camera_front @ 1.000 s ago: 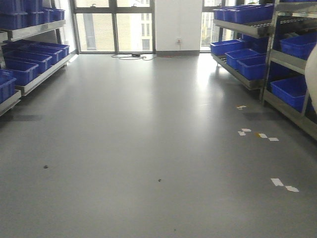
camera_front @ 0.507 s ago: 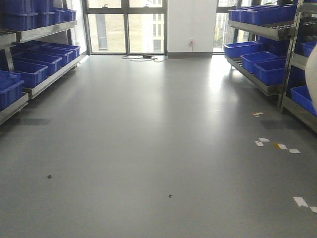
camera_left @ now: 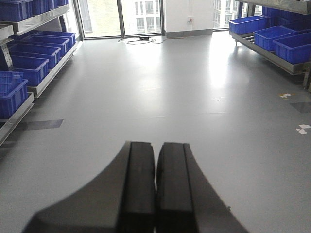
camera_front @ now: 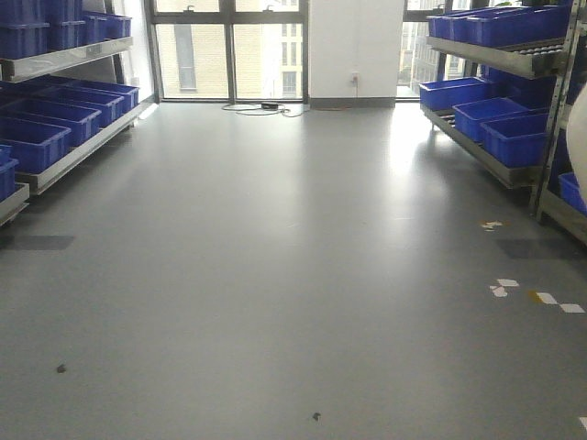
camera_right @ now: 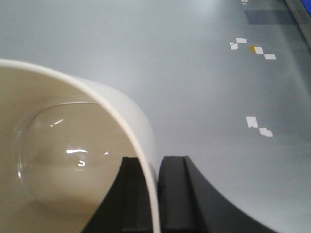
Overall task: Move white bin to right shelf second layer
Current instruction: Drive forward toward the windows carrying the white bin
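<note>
Right gripper [camera_right: 156, 167]: black fingers clamped on the wall of the white bin [camera_right: 58, 145]. One finger sits inside the mouth, the other outside, with the rim running up between them. Left gripper [camera_left: 155, 148]: its two black pads are pressed together with nothing between, held out over the floor.

Room: a long hall with a grey glossy floor [camera_front: 275, 257], window glare lying on it in pale streaks. Tall windows [camera_front: 229, 46] on the far wall, a white pillar [camera_front: 353, 46] beside them, a cable [camera_front: 261, 108] loose on the floor below. Steel racks run down both sides, left rack [camera_front: 69, 57] and right rack [camera_front: 481, 55], both stocked with blue crates [camera_front: 509, 133]. Scraps of white tape [camera_front: 546, 296] are stuck to the floor toward the right.

Bin: held clear of the floor on the right side. From the front view it is only a pale curved sliver at the right edge, near the closest rack post. Its mouth is turned toward the wrist camera. Glossy cream plastic, thin rounded rim, smooth walls curving into a rounded base, small highlights inside.
</note>
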Robot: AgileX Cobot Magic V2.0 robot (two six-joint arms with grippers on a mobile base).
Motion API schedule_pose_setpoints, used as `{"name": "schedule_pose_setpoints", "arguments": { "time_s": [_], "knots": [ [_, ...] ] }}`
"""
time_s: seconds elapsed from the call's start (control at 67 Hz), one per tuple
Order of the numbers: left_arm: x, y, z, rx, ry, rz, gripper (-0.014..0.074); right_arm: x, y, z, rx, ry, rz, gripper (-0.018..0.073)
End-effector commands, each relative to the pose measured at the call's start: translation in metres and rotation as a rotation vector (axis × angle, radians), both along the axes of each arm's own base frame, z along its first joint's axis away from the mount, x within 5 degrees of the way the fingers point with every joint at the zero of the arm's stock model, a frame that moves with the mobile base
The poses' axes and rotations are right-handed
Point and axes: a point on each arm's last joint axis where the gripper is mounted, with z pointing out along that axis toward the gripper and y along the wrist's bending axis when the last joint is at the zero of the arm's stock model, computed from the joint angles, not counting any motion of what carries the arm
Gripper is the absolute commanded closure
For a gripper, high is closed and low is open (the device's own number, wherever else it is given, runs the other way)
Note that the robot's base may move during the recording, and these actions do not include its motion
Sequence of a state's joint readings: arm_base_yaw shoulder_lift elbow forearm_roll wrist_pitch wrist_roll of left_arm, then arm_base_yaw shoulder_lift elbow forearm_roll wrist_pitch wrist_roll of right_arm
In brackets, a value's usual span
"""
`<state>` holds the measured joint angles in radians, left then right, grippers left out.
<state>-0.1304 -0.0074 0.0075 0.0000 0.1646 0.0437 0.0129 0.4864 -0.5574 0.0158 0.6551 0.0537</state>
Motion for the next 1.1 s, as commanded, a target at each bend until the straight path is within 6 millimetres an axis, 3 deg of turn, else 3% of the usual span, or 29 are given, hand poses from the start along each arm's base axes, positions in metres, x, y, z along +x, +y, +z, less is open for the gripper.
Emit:
{"name": "schedule_pose_setpoints", "arguments": {
  "time_s": [0.0, 1.089],
  "knots": [
    [0.0007, -0.0004, -0.0038, -0.014, -0.063, -0.005, 0.0512, 0.0029, -0.0001, 0.0169, 0.01, -0.118, -0.005, 0.051],
    [0.0007, -0.0004, -0.0038, -0.014, -0.063, -0.005, 0.0512, 0.0029, -0.0001, 0.0169, 0.01, -0.118, -0.005, 0.051]
  ]
}}
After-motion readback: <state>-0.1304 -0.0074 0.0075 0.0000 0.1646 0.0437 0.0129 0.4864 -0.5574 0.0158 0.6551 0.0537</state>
